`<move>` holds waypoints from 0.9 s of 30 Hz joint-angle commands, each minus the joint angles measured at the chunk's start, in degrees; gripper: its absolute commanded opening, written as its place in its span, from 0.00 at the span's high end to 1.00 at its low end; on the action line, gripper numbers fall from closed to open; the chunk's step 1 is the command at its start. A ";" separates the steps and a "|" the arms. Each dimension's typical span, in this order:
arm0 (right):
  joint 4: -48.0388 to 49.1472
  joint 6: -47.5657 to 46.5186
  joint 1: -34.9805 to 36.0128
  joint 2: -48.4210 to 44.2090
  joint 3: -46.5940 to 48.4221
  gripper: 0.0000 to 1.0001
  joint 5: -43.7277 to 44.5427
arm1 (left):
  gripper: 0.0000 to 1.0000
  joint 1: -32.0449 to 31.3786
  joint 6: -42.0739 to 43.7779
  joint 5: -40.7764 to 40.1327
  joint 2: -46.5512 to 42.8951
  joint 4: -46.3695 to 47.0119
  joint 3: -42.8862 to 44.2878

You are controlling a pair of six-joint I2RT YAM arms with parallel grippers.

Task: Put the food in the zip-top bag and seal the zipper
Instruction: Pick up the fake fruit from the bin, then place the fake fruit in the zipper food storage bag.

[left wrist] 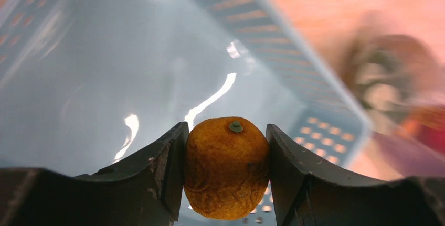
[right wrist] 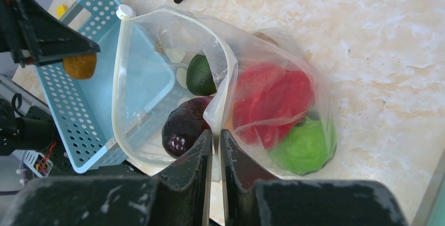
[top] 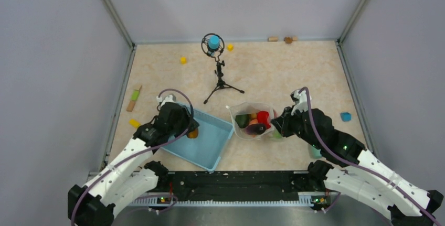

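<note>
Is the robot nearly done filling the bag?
Done: red pepper, green fruit and dark pieces sit in the bag. In hand: left claw grips an orange over the basket; right claw pinches the bag's rim open. Left: drop it in, close the zipper.

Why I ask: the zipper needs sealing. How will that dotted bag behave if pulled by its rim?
Probably floppy: the zip-top bag folds and sags where the right gripper pinches its rim. Likely bottom-heavy, since the food sits bunched inside. The film looks glossy, so it might slip.
</note>
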 commanded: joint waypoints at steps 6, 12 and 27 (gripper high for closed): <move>2.73 -0.57 -0.43 -0.01 0.09 0.89 0.17 | 0.83 -3.45 3.79 18.01 -7.41 29.46 4.10; 2.70 -0.60 -0.43 -0.26 0.07 0.89 0.04 | 0.83 -15.16 10.88 12.80 1.60 35.07 11.58; 2.54 -0.63 -0.37 -0.90 0.11 0.89 -0.65 | 0.77 -25.98 20.44 4.12 22.76 34.61 24.49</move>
